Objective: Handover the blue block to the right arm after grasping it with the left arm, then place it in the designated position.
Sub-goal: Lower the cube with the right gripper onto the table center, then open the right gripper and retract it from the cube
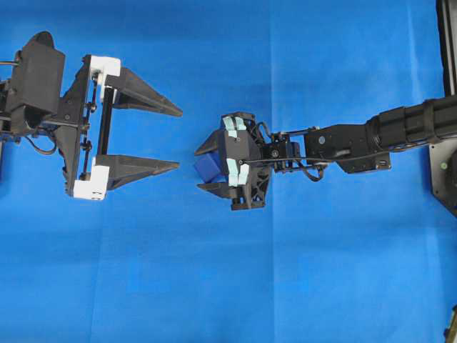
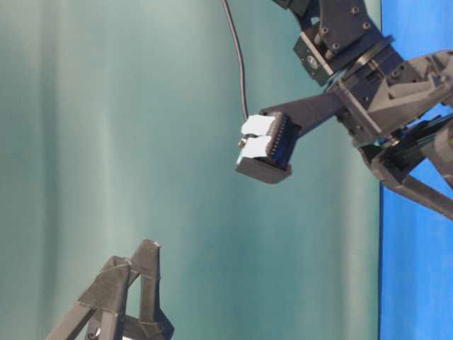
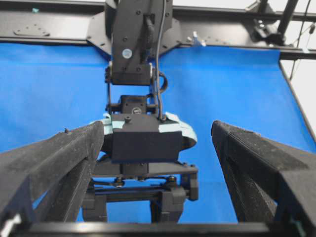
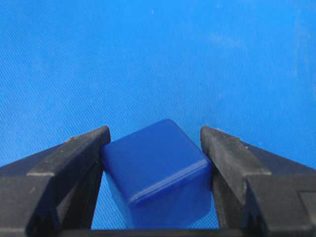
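The blue block [image 1: 208, 168], a small dark-blue cube, hangs tilted above the blue cloth between the two black fingers of my right gripper [image 1: 200, 170], which is shut on it. In the right wrist view the blue block [image 4: 153, 163] fills the gap, and both fingers of the right gripper [image 4: 154, 132] press its sides. My left gripper [image 1: 178, 139] stands a short way to its left, wide open and holding nothing, pointing at the block. From the left wrist the left gripper [image 3: 158, 131] frames the right gripper's body [image 3: 143, 143], which hides the block. No mark on the cloth shows the designated position.
Plain blue cloth [image 1: 285, 286] covers the table all round both arms. A black frame and base plate [image 1: 446, 164] stand at the right edge. Black rails [image 3: 59, 24] run along the far side behind the right arm.
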`<state>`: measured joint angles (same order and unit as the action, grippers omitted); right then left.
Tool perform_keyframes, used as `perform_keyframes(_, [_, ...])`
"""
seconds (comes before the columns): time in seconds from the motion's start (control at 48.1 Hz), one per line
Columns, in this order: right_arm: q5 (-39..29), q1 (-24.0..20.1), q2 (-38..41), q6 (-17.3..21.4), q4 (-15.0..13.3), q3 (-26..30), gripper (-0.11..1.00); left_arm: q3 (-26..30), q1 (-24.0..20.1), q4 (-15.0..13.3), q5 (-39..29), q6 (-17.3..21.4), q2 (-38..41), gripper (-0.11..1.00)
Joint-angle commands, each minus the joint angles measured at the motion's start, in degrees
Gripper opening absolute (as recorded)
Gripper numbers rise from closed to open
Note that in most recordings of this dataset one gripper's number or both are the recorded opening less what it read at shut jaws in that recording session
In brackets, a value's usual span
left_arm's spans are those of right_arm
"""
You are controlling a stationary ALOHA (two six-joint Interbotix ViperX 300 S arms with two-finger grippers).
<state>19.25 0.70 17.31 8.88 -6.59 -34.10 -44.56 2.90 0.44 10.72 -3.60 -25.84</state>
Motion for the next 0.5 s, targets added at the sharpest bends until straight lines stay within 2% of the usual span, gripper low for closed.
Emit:
perform_keyframes(0.0, [-0.3, -0.1, -1.0, 0.1, 0.3, 1.1, 0.47, 1.1, -0.3, 0.1, 0.3, 0.0, -0.4, 0.93])
perform_keyframes(0.395, [-0.2, -0.1, -0.7, 0.1, 0.6, 2.4, 0.47, 1.1, -0.3, 0.1, 0.2, 0.0, -0.4, 0.93])
perform_keyframes(0.416, [-0.3, -0.1, -0.8, 0.1, 0.8, 2.4, 0.48, 1.1, -0.3, 0.1, 0.2, 0.0, -0.4, 0.93])
perform_keyframes(0.478, [-0.3, -0.1, -0.8, 0.1, 1.8, 2.4, 0.65, 1.1, -0.3, 0.1, 0.2, 0.0, -0.4, 0.93])
